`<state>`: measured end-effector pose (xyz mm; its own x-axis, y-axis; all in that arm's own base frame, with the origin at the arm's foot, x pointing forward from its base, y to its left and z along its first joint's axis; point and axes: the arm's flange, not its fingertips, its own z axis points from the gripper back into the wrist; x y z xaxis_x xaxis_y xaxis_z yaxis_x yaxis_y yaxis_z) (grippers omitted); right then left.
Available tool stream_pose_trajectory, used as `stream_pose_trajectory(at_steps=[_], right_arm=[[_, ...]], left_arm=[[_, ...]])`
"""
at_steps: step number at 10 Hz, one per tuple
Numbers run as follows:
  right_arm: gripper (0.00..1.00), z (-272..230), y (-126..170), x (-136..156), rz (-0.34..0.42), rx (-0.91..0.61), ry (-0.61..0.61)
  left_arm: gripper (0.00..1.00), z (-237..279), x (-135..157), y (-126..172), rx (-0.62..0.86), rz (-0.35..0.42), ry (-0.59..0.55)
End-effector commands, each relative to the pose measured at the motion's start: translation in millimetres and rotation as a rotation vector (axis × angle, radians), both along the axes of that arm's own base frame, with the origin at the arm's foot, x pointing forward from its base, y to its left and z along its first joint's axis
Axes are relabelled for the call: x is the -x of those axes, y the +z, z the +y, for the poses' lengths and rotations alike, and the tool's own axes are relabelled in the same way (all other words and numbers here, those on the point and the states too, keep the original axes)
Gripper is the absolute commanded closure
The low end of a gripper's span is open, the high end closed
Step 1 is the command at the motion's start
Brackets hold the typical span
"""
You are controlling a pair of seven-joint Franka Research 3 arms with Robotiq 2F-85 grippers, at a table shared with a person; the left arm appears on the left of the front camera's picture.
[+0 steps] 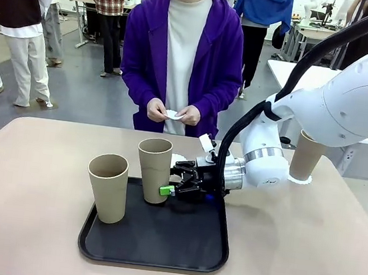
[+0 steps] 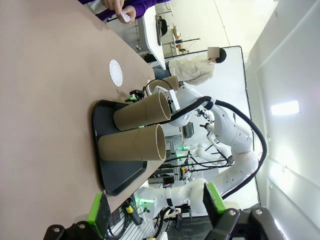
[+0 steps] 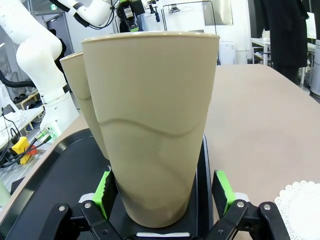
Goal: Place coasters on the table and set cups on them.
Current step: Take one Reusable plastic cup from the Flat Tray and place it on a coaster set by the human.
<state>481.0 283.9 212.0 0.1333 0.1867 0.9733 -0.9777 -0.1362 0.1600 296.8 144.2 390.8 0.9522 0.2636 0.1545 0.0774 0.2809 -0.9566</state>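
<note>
Two tan cups stand on the black tray: one at the front left, one farther back. My right gripper is open around the base of the back cup, with a green pad on each side and a gap at the right pad. A third cup stands on a coaster at the table's right. Another coaster lies on the table just behind the tray. The person's hands hold a third coaster. My left gripper is open and holds nothing, well away from the tray.
The person in a purple jacket stands at the far edge, hands above the table. My right arm crosses the right half of the table above the third cup. A white table stands behind on the right.
</note>
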Motion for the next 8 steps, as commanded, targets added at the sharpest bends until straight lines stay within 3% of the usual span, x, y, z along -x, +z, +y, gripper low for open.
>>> stream_pose_trajectory(at_steps=[1, 8], right_arm=[[0.0, 3.3, -3.9, -4.7, 0.007, -0.005, 0.017], [0.0, 31.1, -7.9, -8.3, 0.05, -0.025, 0.113]], left_arm=[[0.0, 0.3, 0.5, 0.3, 0.01, -0.018, 0.0], [0.0, 0.3, 0.5, 0.3, 0.01, -0.018, 0.0]])
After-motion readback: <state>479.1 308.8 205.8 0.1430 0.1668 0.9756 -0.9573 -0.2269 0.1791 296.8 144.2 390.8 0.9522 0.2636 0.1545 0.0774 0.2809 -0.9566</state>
